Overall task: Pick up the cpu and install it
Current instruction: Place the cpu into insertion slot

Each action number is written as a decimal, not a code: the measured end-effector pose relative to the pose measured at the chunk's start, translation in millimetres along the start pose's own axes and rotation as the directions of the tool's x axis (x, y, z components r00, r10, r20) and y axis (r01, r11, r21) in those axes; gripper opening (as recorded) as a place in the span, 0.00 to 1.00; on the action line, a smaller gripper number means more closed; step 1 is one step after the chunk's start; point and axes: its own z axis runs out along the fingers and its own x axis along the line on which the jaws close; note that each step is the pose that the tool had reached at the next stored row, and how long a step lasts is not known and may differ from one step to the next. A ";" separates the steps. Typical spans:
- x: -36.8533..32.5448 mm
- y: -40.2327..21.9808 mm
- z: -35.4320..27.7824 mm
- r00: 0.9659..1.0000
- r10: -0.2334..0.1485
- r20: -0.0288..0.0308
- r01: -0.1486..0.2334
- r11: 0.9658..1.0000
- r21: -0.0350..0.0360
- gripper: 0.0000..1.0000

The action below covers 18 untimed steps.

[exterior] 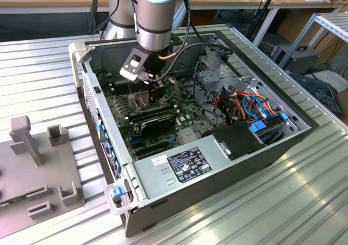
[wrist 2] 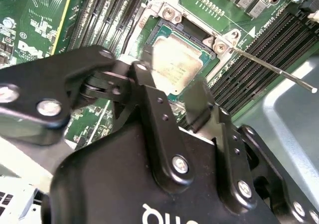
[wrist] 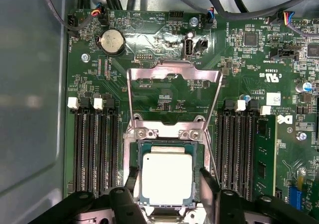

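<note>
Inside the open computer case (exterior: 228,179), between the motherboard's (wrist: 149,50) memory slots (wrist: 94,149), the cpu (wrist: 167,178) lies flat in its socket, metal frame (wrist: 174,73) swung up; the gripper (exterior: 154,94) hovers over it, fingers (wrist: 207,180) spread either side, gripping nothing

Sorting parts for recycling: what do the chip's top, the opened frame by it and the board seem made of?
Chip: metal lid, matte silver-grey with a dull, even sheen. Frame: bright bare sheet metal, probably steel, judging by its sharp glints. Board: green coated circuit laminate, likely fibreglass; fine traces show through the coating.
</note>
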 end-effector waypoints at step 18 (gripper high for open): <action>0.2 -0.4 7.4 1.000 0.002 0.000 -0.002 1.000 0.000 0.11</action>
